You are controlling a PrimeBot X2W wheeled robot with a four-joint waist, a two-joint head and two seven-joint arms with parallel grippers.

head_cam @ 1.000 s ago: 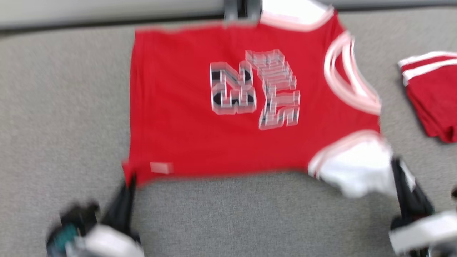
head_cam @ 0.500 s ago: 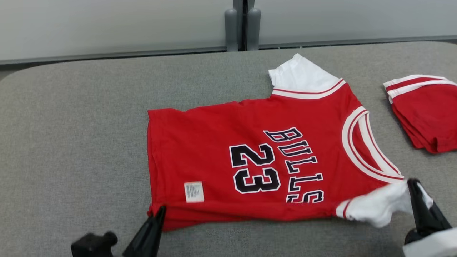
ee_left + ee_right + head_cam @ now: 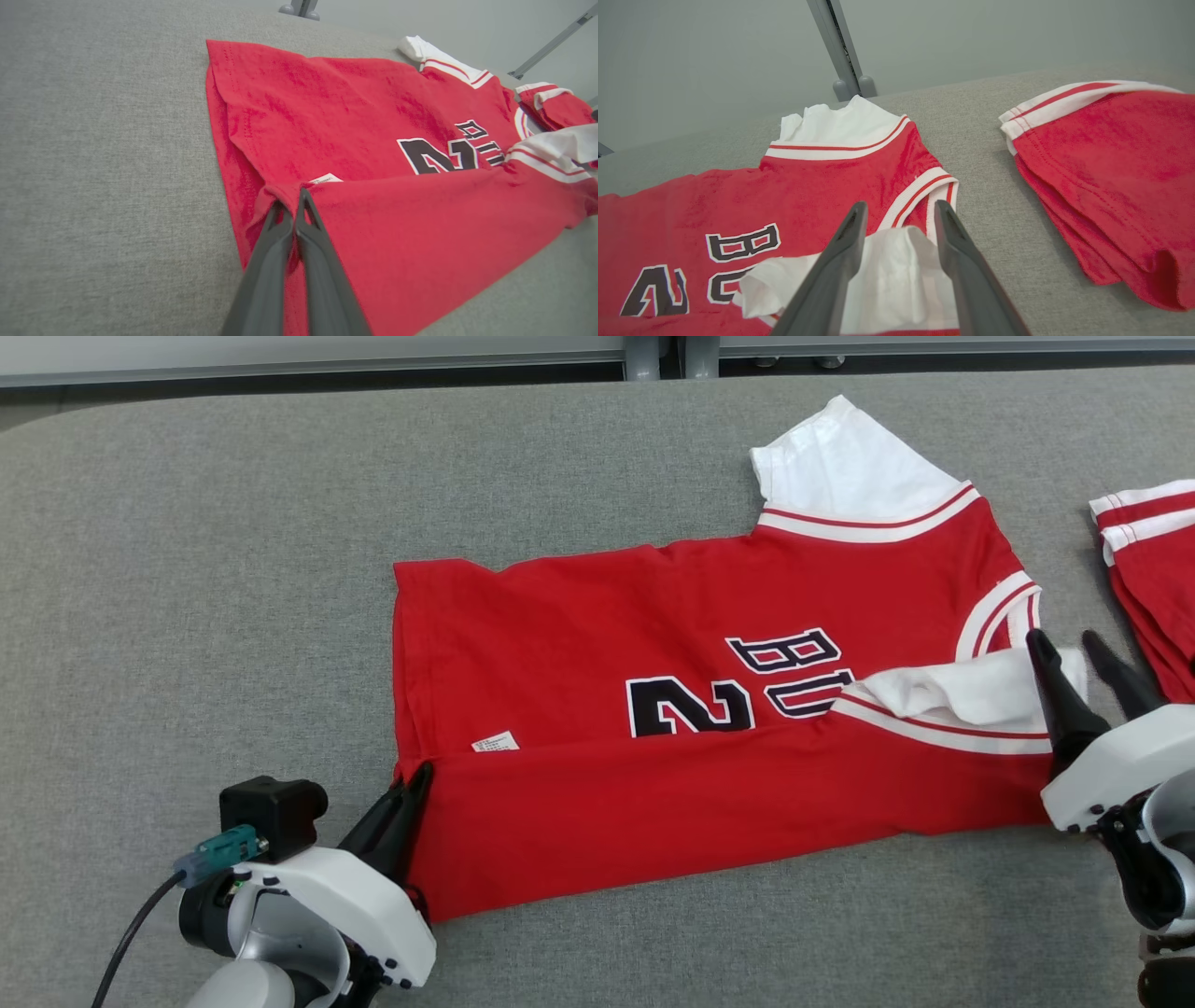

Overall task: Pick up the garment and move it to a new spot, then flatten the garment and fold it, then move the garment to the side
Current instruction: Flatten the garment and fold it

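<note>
Garment (image 3: 653, 616) in the head view: red jersey lying across the middle of the grey table (image 3: 187, 569), near long edge doubled up over the lower half of the black print. At the jersey's left end, left gripper (image 3: 422, 773) clamped tight on the folded hem corner, just beside the white label (image 3: 495, 741). At the other end, right gripper (image 3: 1061, 639) with fingers parted, white sleeve (image 3: 962, 691) turned in beside them. Just past that gripper, folded red shorts (image 3: 1153, 579), apart from the jersey. Beyond the far table edge, two grey posts (image 3: 663, 350).

Over to the left wrist view: two dark fingers pressed together, red cloth pinched at the tips, label (image 3: 325, 178) peeking out under the fold. Bare table to the left, shorts (image 3: 556, 105) far off at the top right.

Right wrist view now: fingers standing apart on either side of the crumpled white sleeve (image 3: 896, 275), cloth loose between them. To the right, shorts (image 3: 1111, 163) stacked in layers, a strip of bare table between them and the jersey's collar. Posts (image 3: 852, 86) behind the far sleeve.
</note>
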